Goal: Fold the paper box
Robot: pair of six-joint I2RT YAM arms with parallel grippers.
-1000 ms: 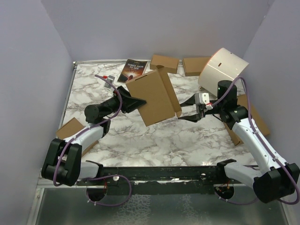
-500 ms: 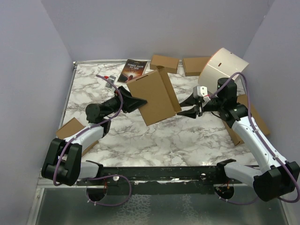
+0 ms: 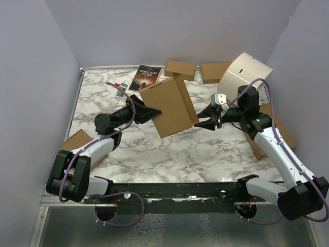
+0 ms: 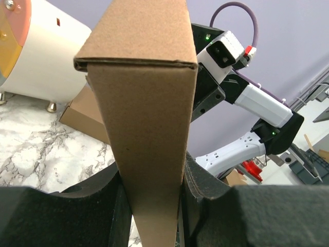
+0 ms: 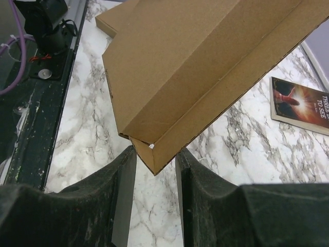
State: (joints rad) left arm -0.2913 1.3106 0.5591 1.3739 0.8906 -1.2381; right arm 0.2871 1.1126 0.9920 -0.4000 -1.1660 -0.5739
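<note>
1. My left gripper [image 4: 154,198] is clamped on the paper box [image 4: 144,103], one pad on each face.
2. My right gripper [image 5: 155,153] straddles the box's lower corner, jaws narrowly apart; I cannot tell whether they press.
3. The box hangs tilted above the marble table [image 3: 180,149], between my arms.
4. A white drum [image 3: 245,74] stands just behind my right wrist, with a flat brown box [image 3: 280,128] under that arm and small brown boxes [image 3: 180,69] at the back.
5. A book [image 3: 145,77] reads "THREE DAYS TO SEE".
</note>
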